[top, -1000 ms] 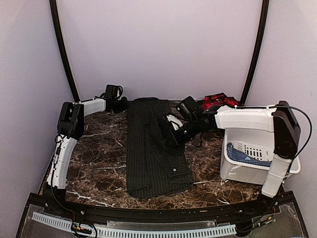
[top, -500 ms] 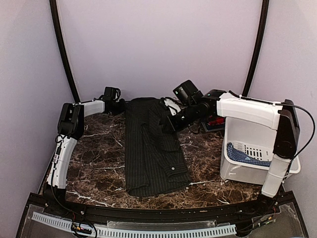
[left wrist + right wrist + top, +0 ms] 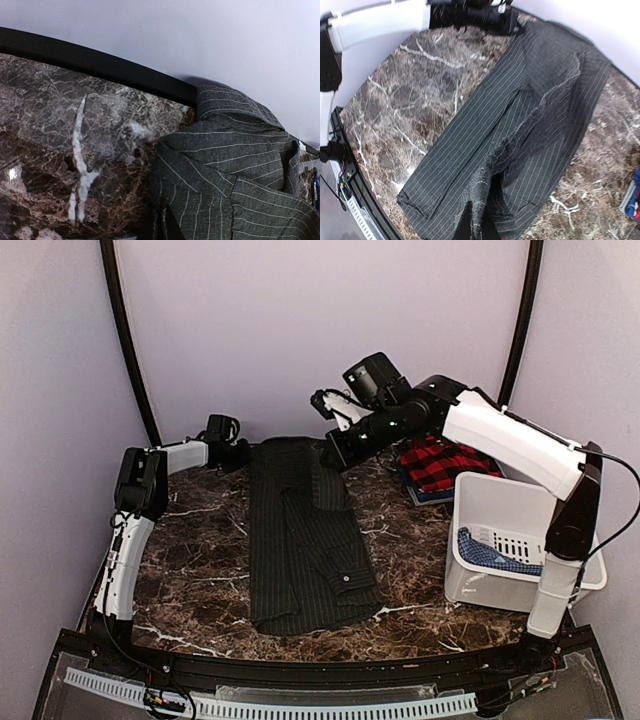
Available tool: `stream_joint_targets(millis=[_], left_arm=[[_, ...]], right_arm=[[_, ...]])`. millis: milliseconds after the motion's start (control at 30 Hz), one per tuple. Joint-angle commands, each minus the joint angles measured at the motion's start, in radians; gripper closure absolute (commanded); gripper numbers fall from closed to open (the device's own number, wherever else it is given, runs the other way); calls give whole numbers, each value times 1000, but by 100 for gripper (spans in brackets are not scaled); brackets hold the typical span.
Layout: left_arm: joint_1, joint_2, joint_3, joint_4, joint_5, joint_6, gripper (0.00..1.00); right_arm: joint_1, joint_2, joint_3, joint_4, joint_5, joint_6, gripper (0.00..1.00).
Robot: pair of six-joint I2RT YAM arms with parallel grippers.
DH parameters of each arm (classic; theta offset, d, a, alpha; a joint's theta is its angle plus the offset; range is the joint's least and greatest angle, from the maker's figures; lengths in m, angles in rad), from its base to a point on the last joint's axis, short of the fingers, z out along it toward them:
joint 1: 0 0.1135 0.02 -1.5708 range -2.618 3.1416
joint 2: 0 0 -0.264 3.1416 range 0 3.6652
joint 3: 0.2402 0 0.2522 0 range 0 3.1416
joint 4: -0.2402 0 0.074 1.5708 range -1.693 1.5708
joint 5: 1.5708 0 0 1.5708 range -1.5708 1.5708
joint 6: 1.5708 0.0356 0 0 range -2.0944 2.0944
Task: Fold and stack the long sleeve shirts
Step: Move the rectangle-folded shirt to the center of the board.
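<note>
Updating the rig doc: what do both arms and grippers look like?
The left arm and right arm share a build: white boxy link shells and black joint housings. The left gripper and right gripper are black, each with a black camera block. A thin black cable loops beside the right elbow. No markings are legible.

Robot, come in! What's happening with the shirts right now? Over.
Right gripper: jaws shut on pinstripe shirt, fold held up. Left gripper: jaws shut at its far-left corner. Plaid shirt behind white bin, nothing blocking.
</note>
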Motion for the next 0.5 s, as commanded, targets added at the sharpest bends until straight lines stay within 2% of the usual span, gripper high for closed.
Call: stream_joint_targets(millis=[0, 33, 200, 267, 467], left_arm=[[19, -11, 29, -57, -8, -6, 92], [20, -13, 36, -65, 7, -6, 84], [27, -56, 42, -94, 49, -7, 66], [27, -80, 39, -109, 54, 0, 61], [28, -177, -1, -148, 77, 16, 54]], right_arm=[[29, 80, -12, -25, -40, -12, 100], [32, 103, -13, -19, -56, -10, 100], [65, 212, 30, 3, -129, -6, 100], [82, 265, 60, -12, -137, -14, 100], [110, 378, 128, -47, -167, -19, 100]])
